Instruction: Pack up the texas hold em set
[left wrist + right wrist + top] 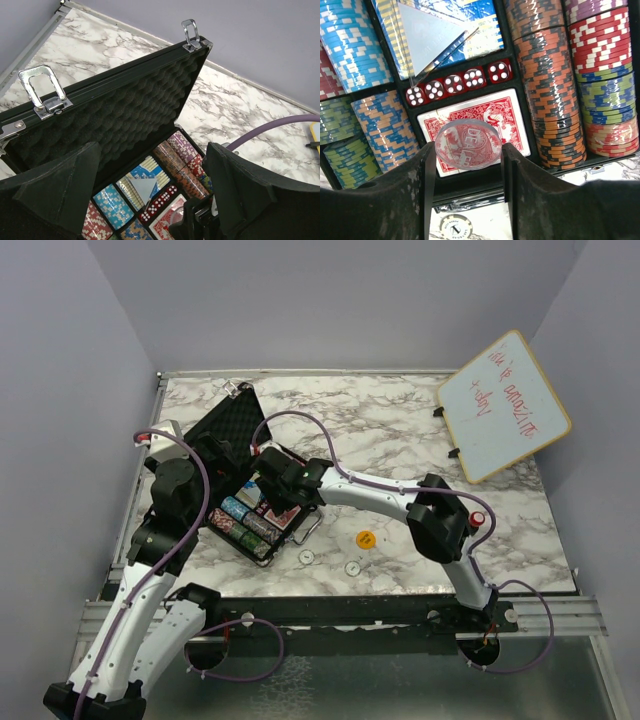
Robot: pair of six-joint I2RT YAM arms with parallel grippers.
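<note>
The black case (232, 412) lies open at the left, its foam lid (125, 107) tilted back. Its tray holds striped chip stacks (550, 95), a blue deck (440, 25), a row of red dice (454, 82) and a red deck (512, 112). My right gripper (468, 150) is shut on a clear round dealer button (468, 144) and holds it just above the red deck; it also shows in the top view (283, 502). My left gripper (155, 200) is open and empty above the tray near the lid, also seen in the top view (213, 453).
An orange button (365, 538) and two pale round buttons (306, 557) (352, 567) lie on the marble table in front of the case. A loose chip (455, 227) lies by the case's front edge. A whiteboard (505, 405) leans at the back right.
</note>
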